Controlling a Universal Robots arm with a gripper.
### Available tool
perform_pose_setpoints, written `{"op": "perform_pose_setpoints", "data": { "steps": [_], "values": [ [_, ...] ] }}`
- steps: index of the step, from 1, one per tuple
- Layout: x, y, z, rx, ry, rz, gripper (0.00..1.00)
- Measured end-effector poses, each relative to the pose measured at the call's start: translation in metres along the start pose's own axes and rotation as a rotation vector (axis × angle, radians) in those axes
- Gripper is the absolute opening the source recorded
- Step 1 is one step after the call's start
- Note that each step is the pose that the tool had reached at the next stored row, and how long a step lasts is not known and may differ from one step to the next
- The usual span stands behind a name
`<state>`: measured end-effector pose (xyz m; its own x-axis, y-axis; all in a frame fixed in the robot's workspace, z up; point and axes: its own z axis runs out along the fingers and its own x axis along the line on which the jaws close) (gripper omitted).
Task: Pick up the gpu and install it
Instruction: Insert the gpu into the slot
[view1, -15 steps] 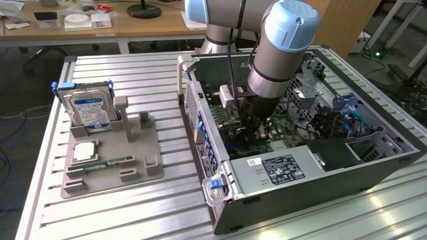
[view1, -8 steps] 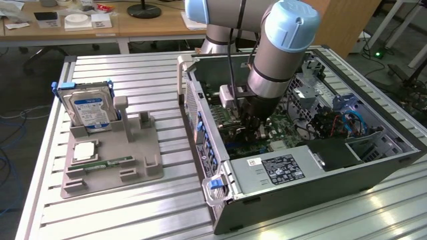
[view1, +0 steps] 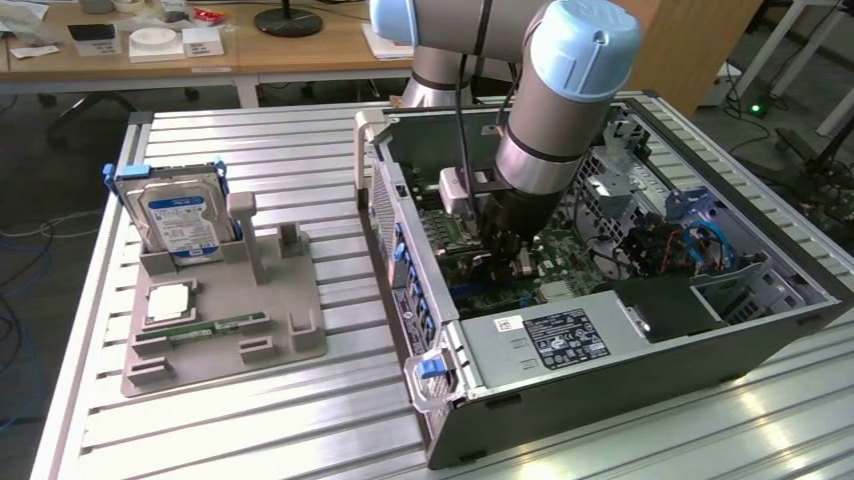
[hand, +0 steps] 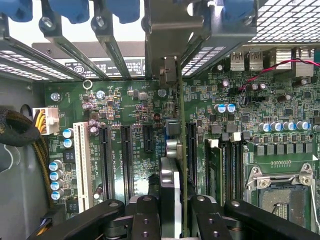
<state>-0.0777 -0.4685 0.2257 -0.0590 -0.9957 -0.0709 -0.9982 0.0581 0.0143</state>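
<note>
**Exterior view.** The arm (view1: 561, 100) reaches down into an open computer case (view1: 641, 400) that lies on its side at the exterior view's right side of the slatted metal worktop (view1: 267, 420). The gripper (view1: 505, 255) is low inside the case, just above the motherboard (view1: 467, 235). The power supply (view1: 561, 340) in the case's near corner carries a black label and a white sticker, but their print is too small to read. Near the worktop's left edge in this view, a grey holder (view1: 267, 310) keeps a hard drive (view1: 180, 215) with a blue-and-white label upright, and a green memory stick (view1: 220, 326) lies flat on it.

**Wrist view.** The gripper (hand: 177, 212) is clamped on the gpu (hand: 171, 182), with one black finger (hand: 147, 215) on either side of it and the jaws partly closed. The card is seen edge-on, running straight away from the fingers. Its grey metal end bracket (hand: 167, 30) is up against the case's rear slot openings. It stands over the green motherboard (hand: 130, 100), between the black expansion slots (hand: 106, 160) and the installed memory module (hand: 215, 170). I cannot tell whether it is seated. The white print beside the slots cannot be read.
</note>
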Motion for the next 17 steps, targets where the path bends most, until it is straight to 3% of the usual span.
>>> {"op": "perform_pose_setpoints", "data": {
  "steps": [3,8,17],
  "values": [
    [0.0001,0.0000,-0.0001,0.0000,0.0023,0.000,0.28],
    [0.0000,0.0000,-0.0001,0.0007,0.0132,0.000,0.28],
    [-0.0003,0.0000,0.0006,0.0006,0.0141,0.000,0.28]
  ]
}}
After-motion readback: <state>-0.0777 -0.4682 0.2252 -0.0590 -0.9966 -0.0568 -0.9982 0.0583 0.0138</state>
